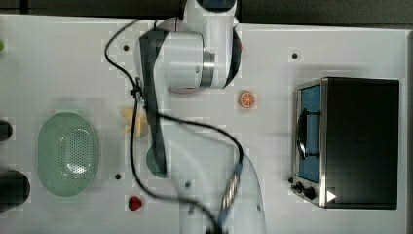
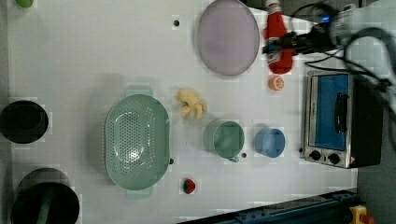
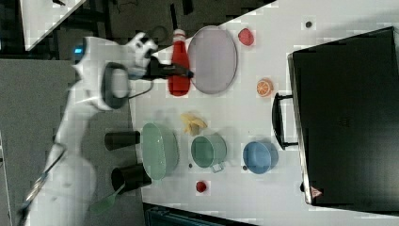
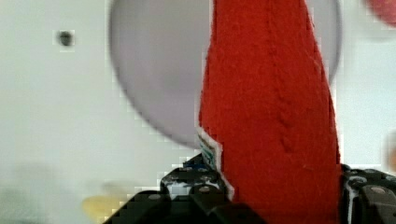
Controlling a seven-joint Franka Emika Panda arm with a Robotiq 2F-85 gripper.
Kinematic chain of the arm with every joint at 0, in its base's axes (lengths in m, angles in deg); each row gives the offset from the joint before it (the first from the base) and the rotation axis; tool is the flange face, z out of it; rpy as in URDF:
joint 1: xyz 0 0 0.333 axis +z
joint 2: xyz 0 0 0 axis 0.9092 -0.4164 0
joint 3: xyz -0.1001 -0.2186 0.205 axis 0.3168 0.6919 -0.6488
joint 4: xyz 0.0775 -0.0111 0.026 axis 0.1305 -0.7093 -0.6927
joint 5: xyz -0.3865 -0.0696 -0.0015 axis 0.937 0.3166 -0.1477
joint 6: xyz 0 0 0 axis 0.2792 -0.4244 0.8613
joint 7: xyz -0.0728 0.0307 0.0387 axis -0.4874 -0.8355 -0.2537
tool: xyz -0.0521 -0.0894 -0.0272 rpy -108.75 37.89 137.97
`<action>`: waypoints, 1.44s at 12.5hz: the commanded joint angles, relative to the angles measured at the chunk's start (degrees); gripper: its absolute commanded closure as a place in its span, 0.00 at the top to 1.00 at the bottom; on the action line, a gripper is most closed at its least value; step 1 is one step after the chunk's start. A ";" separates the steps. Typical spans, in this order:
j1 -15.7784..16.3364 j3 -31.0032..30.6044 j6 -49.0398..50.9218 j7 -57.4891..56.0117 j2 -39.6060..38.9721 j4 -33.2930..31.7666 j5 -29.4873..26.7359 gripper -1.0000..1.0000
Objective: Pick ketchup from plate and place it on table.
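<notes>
ketchup (image 2: 279,44) gripped, long axis beside plate (image 2: 227,36)

A robot lab's mock kitchen: white holed table (image 2: 93,56) with toaster oven (image 2: 334,119), toy food, bowls.

In the left view, the plate (image 2: 227,37) lies on the tabletop (image 2: 93,56) near the top edge. The ketchup (image 2: 279,42) is just to the plate's right, off it, with the tool (image 2: 275,46) closed around its middle. An orange slice (image 2: 276,82) lies just below the ketchup. The toaster oven (image 2: 338,120) sits at the left view's right. Two bowls (image 2: 226,139) stand side by side between the basket (image 2: 136,141) and the oven.
</notes>
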 commanded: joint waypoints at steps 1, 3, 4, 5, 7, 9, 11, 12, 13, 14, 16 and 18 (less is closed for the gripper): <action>-2.26 1.14 4.56 4.18 8.85 1.09 0.37 0.60; -2.73 2.65 8.72 5.02 13.24 -1.64 0.38 0.60; -2.85 3.48 10.38 5.01 15.38 -3.81 0.38 0.60; -2.93 4.26 10.68 5.01 17.42 -6.41 0.38 0.60; -3.01 5.61 10.10 5.01 20.96 -11.80 0.49 0.60; -3.06 6.81 9.94 5.02 24.04 -17.38 0.49 0.60; -3.07 7.53 8.22 5.02 26.22 -22.84 0.50 0.60; -3.07 7.64 6.40 5.01 26.89 -25.64 0.49 0.60; -3.07 7.64 3.83 5.02 27.18 -28.32 0.49 0.60; -3.05 7.61 0.83 5.03 27.09 -30.79 0.48 0.60; -3.04 7.53 -5.03 5.03 26.14 -35.51 0.44 0.60; -3.04 7.53 -10.70 5.03 24.27 -39.05 0.40 0.60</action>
